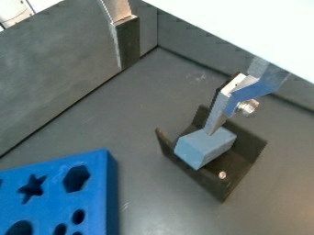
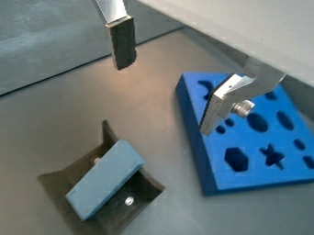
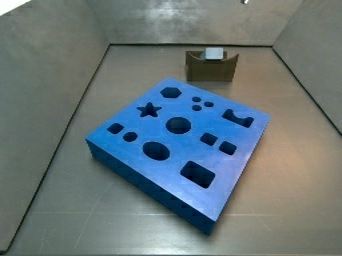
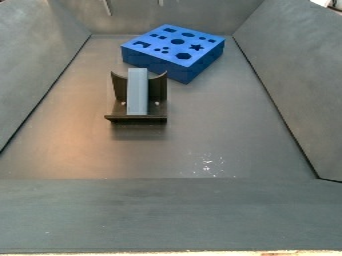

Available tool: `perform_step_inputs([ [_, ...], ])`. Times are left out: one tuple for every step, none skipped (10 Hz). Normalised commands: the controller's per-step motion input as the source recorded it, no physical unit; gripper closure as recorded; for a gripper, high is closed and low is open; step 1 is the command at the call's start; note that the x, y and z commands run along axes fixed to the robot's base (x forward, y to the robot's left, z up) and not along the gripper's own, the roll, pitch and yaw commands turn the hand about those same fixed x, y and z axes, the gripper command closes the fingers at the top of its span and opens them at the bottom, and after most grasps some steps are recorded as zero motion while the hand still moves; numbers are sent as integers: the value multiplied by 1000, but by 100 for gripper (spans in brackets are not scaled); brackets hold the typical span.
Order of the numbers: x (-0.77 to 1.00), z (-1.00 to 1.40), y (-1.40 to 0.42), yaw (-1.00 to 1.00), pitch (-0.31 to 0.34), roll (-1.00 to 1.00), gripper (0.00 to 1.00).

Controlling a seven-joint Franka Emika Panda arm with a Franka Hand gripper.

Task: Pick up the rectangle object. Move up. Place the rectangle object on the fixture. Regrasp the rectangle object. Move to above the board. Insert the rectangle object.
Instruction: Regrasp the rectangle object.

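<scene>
The rectangle object (image 4: pixel 136 88) rests in the fixture (image 4: pixel 135 112), apart from the board (image 4: pixel 175 49); gripper (image 2: pixel 172 75) above.

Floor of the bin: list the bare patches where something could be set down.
Bare floor lies between the fixture and the near wall, and along both side walls beside the board. The strip between board and fixture is tighter. The block sits in the fixture; the gripper hangs open above it.

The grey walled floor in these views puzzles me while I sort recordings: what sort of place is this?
Probably a lab test bin for robot insertion practice: a blue board with shaped cut-outs, a fixture holding the rectangle object, and the gripper open above, holding nothing.
</scene>
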Motion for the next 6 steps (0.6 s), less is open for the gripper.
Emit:
perform_step_inputs([
  [-31,11,-23,11,-50,1000,0],
  [-28,11,-23,11,-55,1000,0],
  [-25,10,-19,12,-60,1000,0],
  [-22,10,-19,12,-65,1000,0],
  [-22,10,-21,13,-68,1000,0],
  [-24,8,-19,13,-70,1000,0],
])
